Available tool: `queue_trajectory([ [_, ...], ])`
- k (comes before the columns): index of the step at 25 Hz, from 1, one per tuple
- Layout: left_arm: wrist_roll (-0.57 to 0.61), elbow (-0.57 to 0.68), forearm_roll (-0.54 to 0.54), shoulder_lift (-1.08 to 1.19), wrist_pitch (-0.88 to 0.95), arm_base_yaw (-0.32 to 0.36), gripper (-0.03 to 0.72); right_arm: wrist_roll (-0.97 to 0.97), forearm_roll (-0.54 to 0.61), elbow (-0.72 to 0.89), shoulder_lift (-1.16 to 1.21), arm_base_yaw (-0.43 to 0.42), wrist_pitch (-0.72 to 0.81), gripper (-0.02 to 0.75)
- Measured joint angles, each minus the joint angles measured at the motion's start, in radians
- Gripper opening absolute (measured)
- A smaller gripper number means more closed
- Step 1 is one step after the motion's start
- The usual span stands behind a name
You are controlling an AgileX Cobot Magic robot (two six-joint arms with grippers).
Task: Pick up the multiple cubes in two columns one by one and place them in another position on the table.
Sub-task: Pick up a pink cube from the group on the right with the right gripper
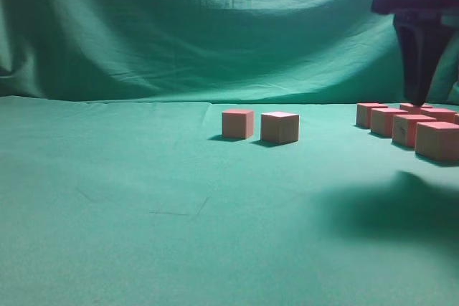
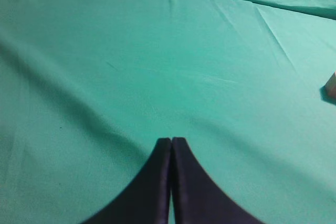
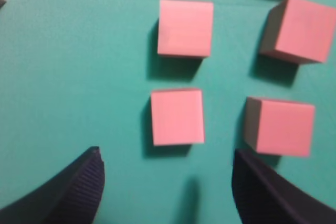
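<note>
Two pinkish-red cubes (image 1: 237, 123) (image 1: 280, 127) stand side by side in the middle of the green table (image 1: 143, 198). Several more cubes (image 1: 405, 125) stand in two columns at the right. My right gripper (image 1: 418, 98) hangs above those columns, open and empty. In the right wrist view its jaws (image 3: 167, 157) straddle the cloth just short of the nearest cube (image 3: 177, 116), with another cube (image 3: 186, 28) beyond and two (image 3: 283, 127) (image 3: 300, 29) in the right column. My left gripper (image 2: 171, 141) is shut and empty over bare cloth. It is out of the exterior view.
A draped green backdrop (image 1: 215, 26) rises behind the table. A cube's edge (image 2: 332, 83) shows at the right rim of the left wrist view. The arm's shadow (image 1: 387, 209) lies on the cloth at the front right.
</note>
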Motion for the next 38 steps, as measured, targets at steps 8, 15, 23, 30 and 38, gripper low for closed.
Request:
queue_trajectory([
  [8,0.0,0.0,0.0,0.0,0.0,0.0,0.0,0.002,-0.014,0.0,0.077,-0.022,-0.087,0.507],
  [15,0.0,0.0,0.0,0.0,0.0,0.0,0.0,-0.015,-0.017,0.0,0.115,-0.044,-0.131,0.477],
  [23,0.0,0.0,0.0,0.0,0.0,0.0,0.0,-0.032,-0.017,0.0,0.148,-0.044,-0.153,0.477],
  [30,0.0,0.0,0.0,0.0,0.0,0.0,0.0,-0.034,-0.017,0.0,0.173,-0.044,-0.159,0.289],
  [38,0.0,0.0,0.0,0.0,0.0,0.0,0.0,-0.122,0.025,-0.143,0.173,-0.009,0.049,0.265],
])
